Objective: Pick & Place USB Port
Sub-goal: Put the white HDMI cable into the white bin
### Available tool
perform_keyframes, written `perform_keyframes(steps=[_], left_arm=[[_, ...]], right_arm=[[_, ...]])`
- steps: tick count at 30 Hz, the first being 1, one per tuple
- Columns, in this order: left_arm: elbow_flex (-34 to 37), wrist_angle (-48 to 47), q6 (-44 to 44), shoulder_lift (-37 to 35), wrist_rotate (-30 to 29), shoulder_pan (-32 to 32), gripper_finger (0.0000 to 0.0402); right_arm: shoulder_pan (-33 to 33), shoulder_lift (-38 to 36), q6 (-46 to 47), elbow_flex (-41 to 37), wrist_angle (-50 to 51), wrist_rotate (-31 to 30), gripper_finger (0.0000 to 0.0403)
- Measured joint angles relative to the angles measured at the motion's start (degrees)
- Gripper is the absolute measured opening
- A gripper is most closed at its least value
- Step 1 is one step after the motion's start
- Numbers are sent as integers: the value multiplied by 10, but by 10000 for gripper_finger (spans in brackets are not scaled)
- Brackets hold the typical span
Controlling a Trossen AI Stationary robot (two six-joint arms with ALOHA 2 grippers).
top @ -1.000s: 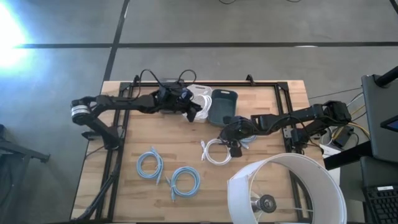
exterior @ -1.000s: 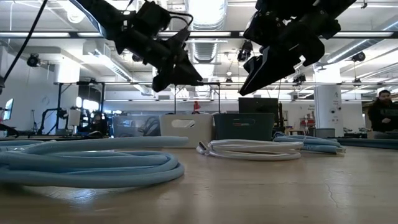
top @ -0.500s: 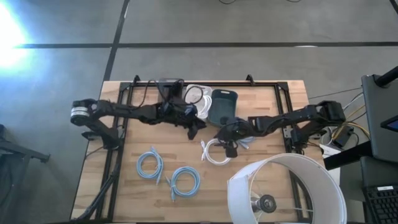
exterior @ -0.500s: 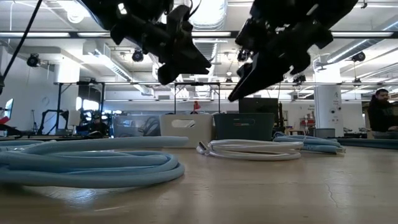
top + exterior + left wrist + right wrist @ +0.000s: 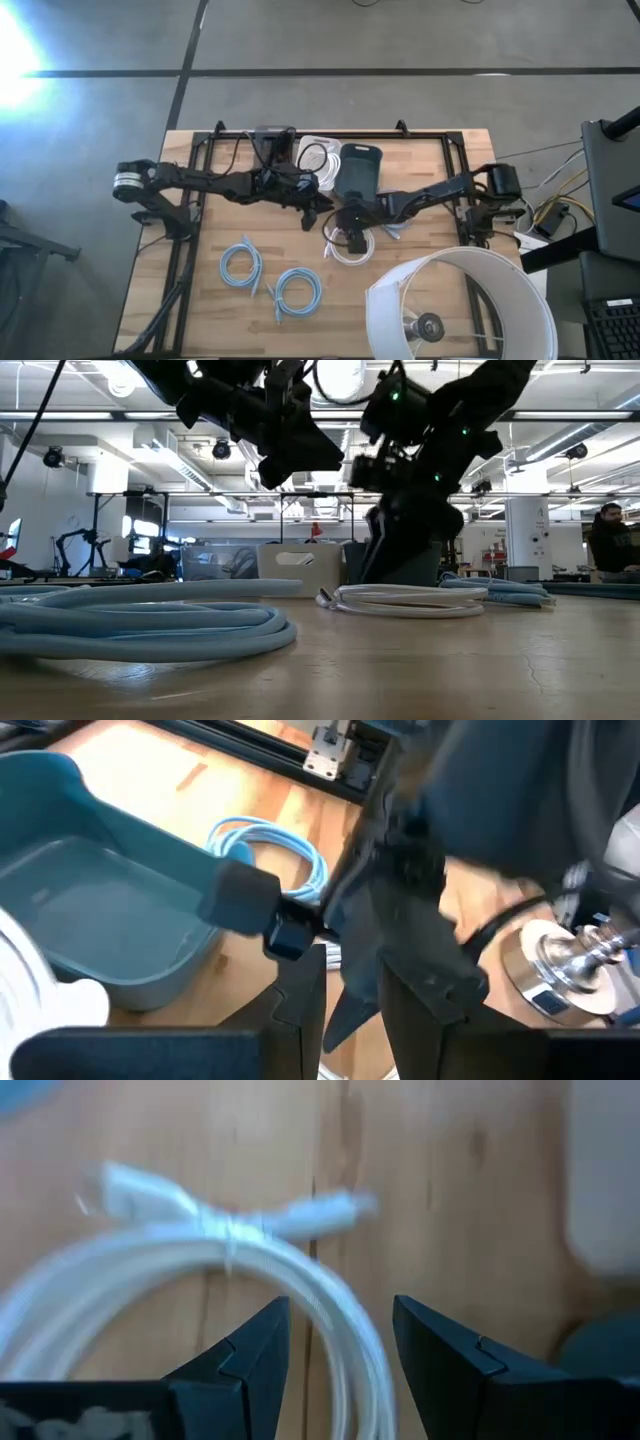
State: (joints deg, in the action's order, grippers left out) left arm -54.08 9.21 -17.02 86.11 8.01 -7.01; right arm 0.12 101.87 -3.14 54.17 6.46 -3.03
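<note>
A coiled white USB cable lies flat on the wooden table, also seen as the white coil in the low view. My right gripper is open and points down just above it; one strand of the coil runs between the fingers without visible touch. My left gripper hovers open above the table, left of the right gripper and just in front of the bins. A white bin holding a white cable and a dark teal bin stand at the far side.
Two light-blue cable coils lie near the left front, and another blue cable lies right of the white coil. A large white lampshade covers the near right corner. A black frame runs along the table edges. My two arms are close together mid-table.
My right gripper has moved toward the table's left and down onto the white coil, tipping to point downward. My left gripper has moved from over the bins toward the near edge, staying high.
</note>
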Motion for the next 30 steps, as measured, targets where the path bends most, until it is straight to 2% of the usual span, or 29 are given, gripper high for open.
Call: perform_keyframes(steps=[7,17,21,27,30], left_arm=[[0,0,8,0,-2,0,94],[0,0,8,0,-5,2,94],[0,0,9,0,-5,2,94],[0,0,8,0,-5,2,94],[0,0,8,0,-5,2,94]], right_arm=[[0,51,-17,34,45,1,176],[0,58,-33,45,48,1,168],[0,57,-40,45,61,5,133],[0,56,-59,45,69,7,55],[2,53,-75,44,71,6,35]])
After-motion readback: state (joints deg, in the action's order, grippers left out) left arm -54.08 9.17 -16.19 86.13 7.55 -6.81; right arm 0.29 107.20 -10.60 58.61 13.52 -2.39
